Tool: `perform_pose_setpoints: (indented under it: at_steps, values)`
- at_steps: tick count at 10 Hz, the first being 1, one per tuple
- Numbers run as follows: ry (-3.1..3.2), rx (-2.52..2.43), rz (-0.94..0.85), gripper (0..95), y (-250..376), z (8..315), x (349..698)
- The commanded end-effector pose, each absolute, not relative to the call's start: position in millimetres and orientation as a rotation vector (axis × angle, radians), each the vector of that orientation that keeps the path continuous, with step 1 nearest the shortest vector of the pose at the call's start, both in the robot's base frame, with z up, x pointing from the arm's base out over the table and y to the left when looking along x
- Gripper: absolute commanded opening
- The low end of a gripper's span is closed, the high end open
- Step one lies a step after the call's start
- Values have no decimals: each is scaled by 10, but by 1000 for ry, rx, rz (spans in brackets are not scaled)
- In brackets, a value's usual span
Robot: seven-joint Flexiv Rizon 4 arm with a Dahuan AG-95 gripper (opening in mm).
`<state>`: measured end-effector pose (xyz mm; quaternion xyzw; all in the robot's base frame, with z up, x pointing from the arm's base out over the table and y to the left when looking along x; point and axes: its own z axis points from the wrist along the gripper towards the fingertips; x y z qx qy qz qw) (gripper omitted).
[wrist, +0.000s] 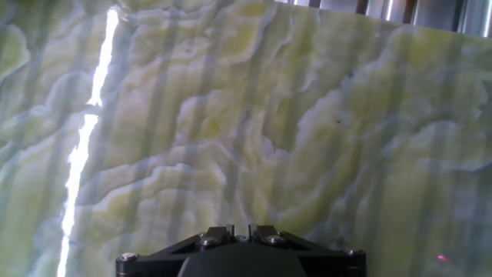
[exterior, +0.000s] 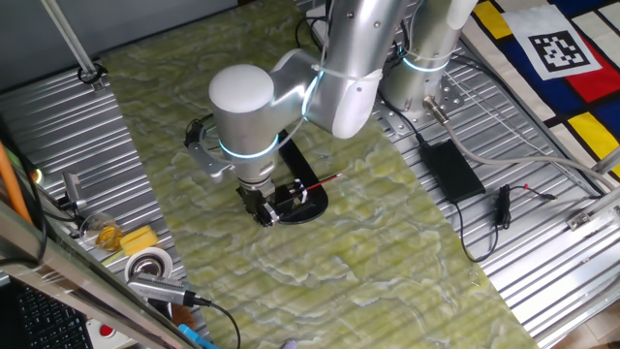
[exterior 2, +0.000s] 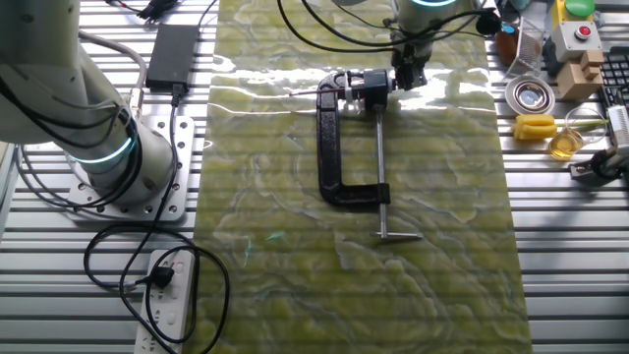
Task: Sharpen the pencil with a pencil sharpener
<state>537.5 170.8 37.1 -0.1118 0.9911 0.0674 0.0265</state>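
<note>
A: In one fixed view, nearest the camera, a tape roll (exterior: 147,262) and a yellow block (exterior: 137,239) lie at the lower left edge of the surface (exterior: 387,262), which is covered by a green marbled mat.

B: And the arm?

A: The silver arm (exterior: 281,97) bends down over the mat's middle. Its end effector (exterior: 262,208) sits low at the sharpener (exterior: 300,202), a black oval base with a frame. The pencil (exterior: 323,182), red and thin, lies across the top of the base, tip pointing right.

B: Is the end effector gripping anything?

A: I cannot tell here; the fingers are dark against the black base. A power brick (exterior: 449,167) lies well apart on the right.

B: The other fixed view?

A: Nearest the camera is a power strip (exterior 2: 169,295) with a looped cable. Beyond it, the sharpener (exterior 2: 346,138) shows its C-shaped frame and a silver rod along the mat. The end effector (exterior 2: 406,71) comes down at the far end of the frame, just beside the black block there. The pencil is too small to make out.

B: The hand view?

A: Nearest is the black housing of the end effector (wrist: 240,231), with only screws and short finger stubs close together. Beyond is bare mat with a bright glare streak at left. The grip cannot be judged here either.
</note>
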Motion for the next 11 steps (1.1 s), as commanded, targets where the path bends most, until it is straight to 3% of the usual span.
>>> perform_pose_setpoints:
  at_steps: [1,11]
  values:
    - [3061,-349,178,0,1687,376,5387]
    - [3093,-251,172,0,1650,360,5401]
